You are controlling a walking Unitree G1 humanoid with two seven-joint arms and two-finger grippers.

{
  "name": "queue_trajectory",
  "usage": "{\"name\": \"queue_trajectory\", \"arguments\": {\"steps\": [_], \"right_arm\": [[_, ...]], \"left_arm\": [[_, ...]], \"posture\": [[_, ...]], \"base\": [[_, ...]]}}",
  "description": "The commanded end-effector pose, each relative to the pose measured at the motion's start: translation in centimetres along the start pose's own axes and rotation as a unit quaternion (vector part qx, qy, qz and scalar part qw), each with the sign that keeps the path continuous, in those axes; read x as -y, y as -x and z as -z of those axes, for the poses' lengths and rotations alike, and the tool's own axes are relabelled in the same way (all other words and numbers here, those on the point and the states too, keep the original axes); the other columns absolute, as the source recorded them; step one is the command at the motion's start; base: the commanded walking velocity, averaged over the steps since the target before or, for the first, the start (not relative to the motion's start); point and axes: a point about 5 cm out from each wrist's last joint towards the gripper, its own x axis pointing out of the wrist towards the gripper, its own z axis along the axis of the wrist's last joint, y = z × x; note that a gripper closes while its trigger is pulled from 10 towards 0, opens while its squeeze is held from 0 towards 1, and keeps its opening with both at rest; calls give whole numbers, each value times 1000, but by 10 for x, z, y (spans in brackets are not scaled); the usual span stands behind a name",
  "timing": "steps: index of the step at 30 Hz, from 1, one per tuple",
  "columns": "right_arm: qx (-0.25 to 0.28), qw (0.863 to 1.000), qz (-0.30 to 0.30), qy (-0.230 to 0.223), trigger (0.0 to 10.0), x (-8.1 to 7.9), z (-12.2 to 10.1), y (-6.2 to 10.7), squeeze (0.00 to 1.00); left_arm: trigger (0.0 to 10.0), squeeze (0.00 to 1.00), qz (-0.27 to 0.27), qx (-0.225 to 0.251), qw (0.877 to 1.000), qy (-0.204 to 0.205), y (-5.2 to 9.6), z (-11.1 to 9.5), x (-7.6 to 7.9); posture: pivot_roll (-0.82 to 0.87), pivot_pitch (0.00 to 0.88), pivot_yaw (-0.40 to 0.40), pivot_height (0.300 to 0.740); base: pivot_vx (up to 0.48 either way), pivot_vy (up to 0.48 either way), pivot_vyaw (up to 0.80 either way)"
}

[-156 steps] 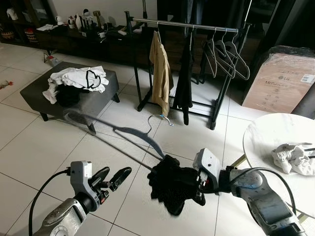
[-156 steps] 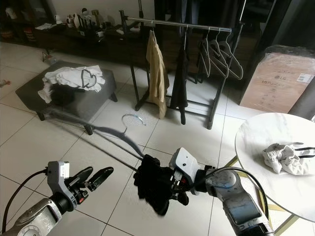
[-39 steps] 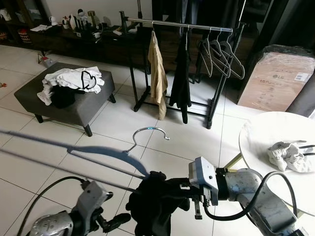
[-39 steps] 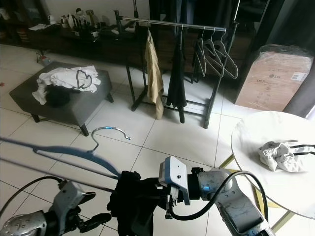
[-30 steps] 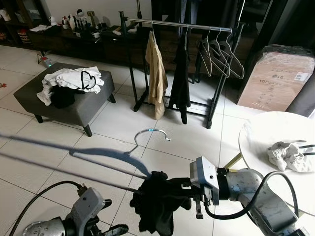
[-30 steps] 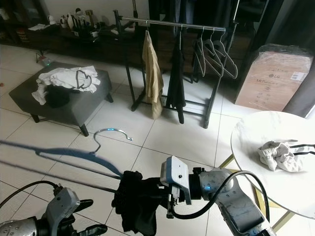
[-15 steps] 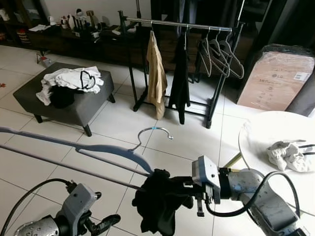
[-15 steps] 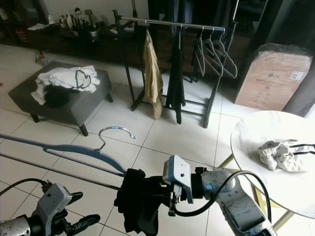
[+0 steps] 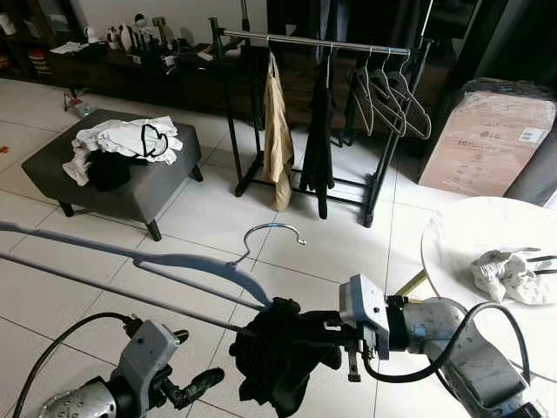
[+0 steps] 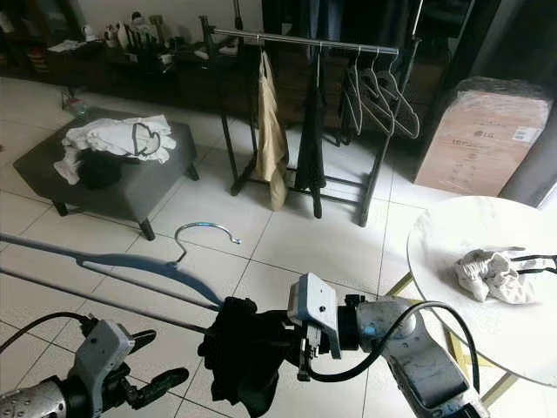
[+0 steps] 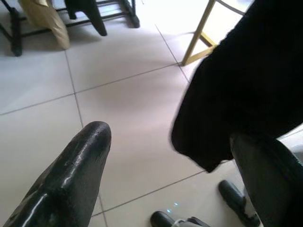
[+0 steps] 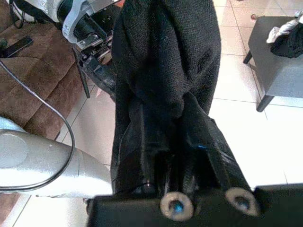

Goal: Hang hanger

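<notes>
Hanger [image 9: 174, 261] with one black garment [image 9: 283, 353] clamped in right gripper [image 12: 175, 127]; left gripper [image 9: 196, 385] apart.

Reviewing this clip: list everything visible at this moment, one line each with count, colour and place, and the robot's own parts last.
Hanger: one, blue-grey with metal hook, held in front of the robot.
Black garment: one, bunched on the hanger's end.
Clothes rack: one, black frame, far side of the tiled floor.
Tan garment: one, hanging on the rack.
Dark garment: one, hanging beside the tan one.
Empty hangers: several, grey, rack's right end.
Ottoman: one, grey, left, with white and black clothes piled on it.
Round table: one, white, right, with a crumpled white cloth.
Cardboard box: one, brown, behind the table.
Right gripper: fingers shut on the black garment.
Left gripper: fingers open, low beside the garment.
</notes>
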Motion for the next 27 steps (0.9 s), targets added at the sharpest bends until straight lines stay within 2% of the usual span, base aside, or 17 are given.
{"name": "queue_trajectory", "arguments": {"steps": [1, 10, 17, 22, 23, 27], "right_arm": [[11, 1000, 1, 13, 0, 1, -5, 1, 0], [19, 1000, -13, 13, 0, -5, -9, 1, 0], [35, 999, -5, 15, 0, -1, -15, 3, 0], [46, 999, -11, 17, 0, -1, -19, 3, 0], [50, 998, -14, 18, 0, -2, -21, 3, 0], [57, 998, -18, 17, 0, -3, -23, 3, 0]], "left_arm": [[10000, 0, -3, -1, 1000, -4, -1, 2, 1], [10000, 0, -22, 18, 1000, 14, -9, 6, 0], [10000, 0, -15, -25, 1000, 3, -10, 33, 2], [10000, 0, -8, 13, 1000, 23, -17, 27, 2], [10000, 0, -1, 32, 999, 29, -21, 23, 3], [10000, 0, 16, 59, 998, 28, -25, 16, 4]], "posture": [[-45, 144, -12, 740], [-49, 146, -9, 740], [-50, 148, -8, 740], [-49, 147, -12, 740], [-50, 145, -13, 740], [-53, 145, -13, 740]], "base": [[0, 0, 0], [0, 0, 0], [0, 0, 0], [0, 0, 0], [0, 0, 0], [0, 0, 0]]}}
